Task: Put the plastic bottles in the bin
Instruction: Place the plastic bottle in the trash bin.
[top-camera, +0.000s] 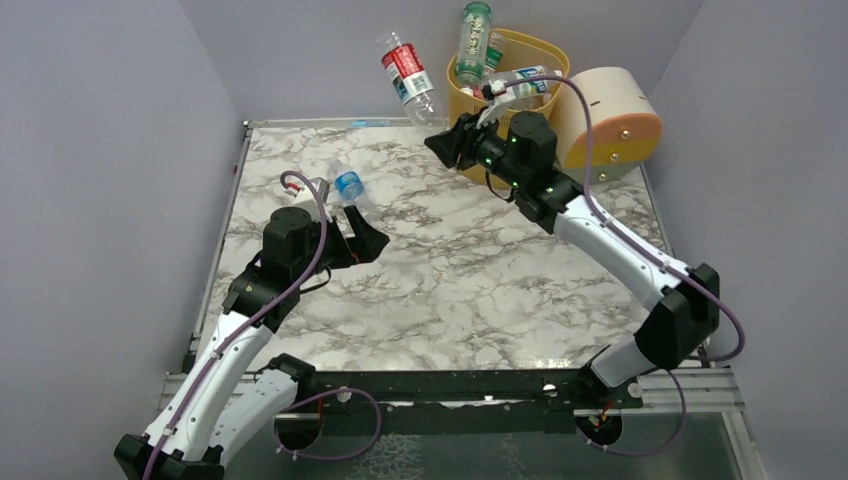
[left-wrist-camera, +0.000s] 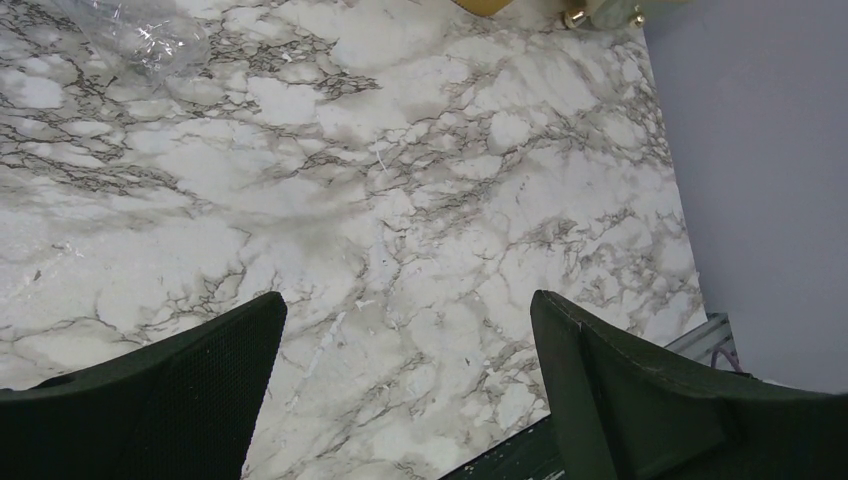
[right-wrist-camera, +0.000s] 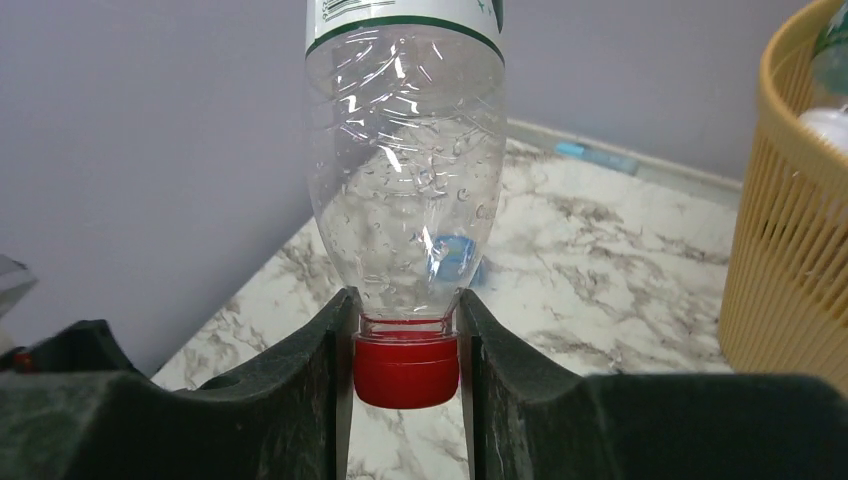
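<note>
Top external view: the bin (top-camera: 466, 104) holds several bottles (top-camera: 473, 40), lower parts hidden; right gripper (right-wrist-camera: 405, 320) clamps a red-capped bottle (right-wrist-camera: 405, 180); left gripper (left-wrist-camera: 407, 305) jaws stand apart.

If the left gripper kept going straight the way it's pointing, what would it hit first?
Probably the bare marble table: the open left gripper tilts down at it. The clear bottle lies off to one side of that line, though depth is hard to judge.
</note>
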